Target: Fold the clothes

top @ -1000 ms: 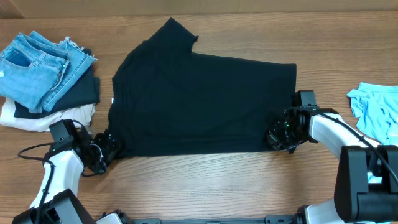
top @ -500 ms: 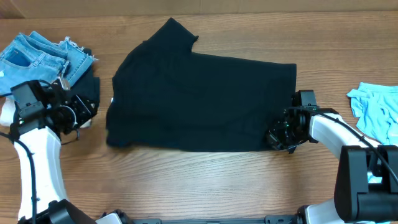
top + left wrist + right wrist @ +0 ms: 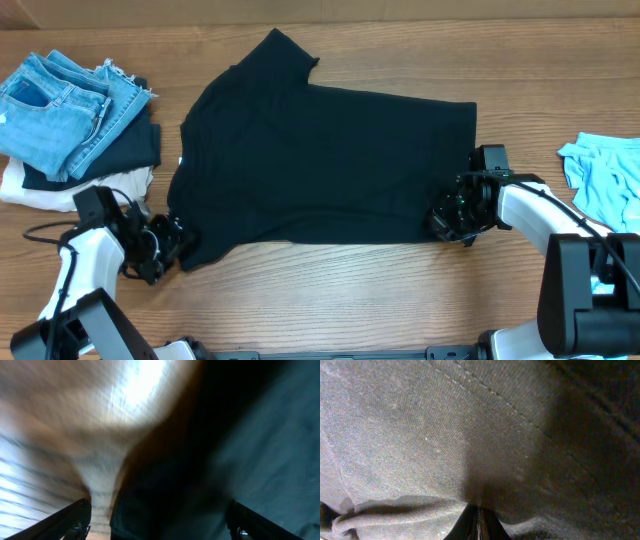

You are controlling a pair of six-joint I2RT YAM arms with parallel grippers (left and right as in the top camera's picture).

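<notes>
The clothes, a black T-shirt, lie spread flat across the middle of the wooden table, one sleeve pointing to the back. My left gripper sits low at the shirt's front left corner. In the left wrist view, which is blurred, it stands open, and the dark cloth lies between the wide-apart fingers. At the front right corner my right gripper is shut, and the right wrist view shows its tips pinched together in bunched black fabric.
A pile at the back left holds frayed blue denim, a dark garment and a cream-white one. A light blue garment lies at the right edge. Bare wood runs along the front.
My left arm swung up toward the denim pile, then came back down to the shirt's front left corner. That corner now lies rumpled and lower. The right arm has not moved.
</notes>
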